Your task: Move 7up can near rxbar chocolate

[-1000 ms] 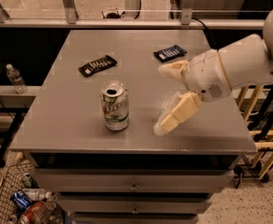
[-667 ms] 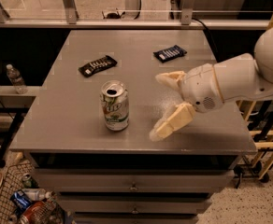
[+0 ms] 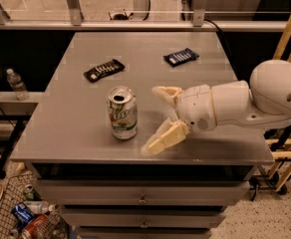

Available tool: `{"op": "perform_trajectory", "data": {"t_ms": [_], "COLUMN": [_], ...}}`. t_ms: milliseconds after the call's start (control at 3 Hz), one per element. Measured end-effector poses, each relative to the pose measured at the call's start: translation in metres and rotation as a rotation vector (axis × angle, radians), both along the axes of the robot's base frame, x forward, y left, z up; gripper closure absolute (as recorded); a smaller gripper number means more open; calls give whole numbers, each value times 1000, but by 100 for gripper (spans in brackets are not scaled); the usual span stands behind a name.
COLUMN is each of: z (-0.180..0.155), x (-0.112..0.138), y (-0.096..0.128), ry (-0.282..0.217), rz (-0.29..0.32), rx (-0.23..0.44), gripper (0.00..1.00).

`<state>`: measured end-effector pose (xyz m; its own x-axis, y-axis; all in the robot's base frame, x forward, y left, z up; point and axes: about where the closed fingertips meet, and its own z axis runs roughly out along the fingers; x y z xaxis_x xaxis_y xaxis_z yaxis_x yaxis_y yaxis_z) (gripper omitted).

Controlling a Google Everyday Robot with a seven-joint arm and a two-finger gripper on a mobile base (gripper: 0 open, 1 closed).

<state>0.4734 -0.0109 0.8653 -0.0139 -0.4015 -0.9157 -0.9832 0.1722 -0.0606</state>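
The 7up can (image 3: 122, 113) stands upright near the front of the grey table (image 3: 61, 128), silver and white with green lettering. The rxbar chocolate (image 3: 103, 69), a flat black bar with white lettering, lies behind it toward the back left. My gripper (image 3: 154, 118) is open, just to the right of the can, with its cream fingers (image 3: 164, 138) spread and pointing left at it. It is apart from the can and holds nothing.
A similar bar in a dark blue wrapper (image 3: 181, 57) lies at the back right of the table. A water bottle (image 3: 17, 84) stands on a ledge at the left. Bottles and cans lie in a basket (image 3: 31, 218) on the floor at the front left. Drawers sit under the tabletop.
My gripper and arm have moved left and lower, closer to the can. The can and both bars have not moved.
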Motion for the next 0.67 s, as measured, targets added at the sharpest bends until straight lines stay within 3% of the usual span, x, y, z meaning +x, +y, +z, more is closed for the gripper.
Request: {"op": "perform_trajectory", "data": {"t_ms": [667], "z": [9], "x": [9], "y": [47], "ry": [-23], "rz": [28], "rx": [103], "gripper": [0]}}
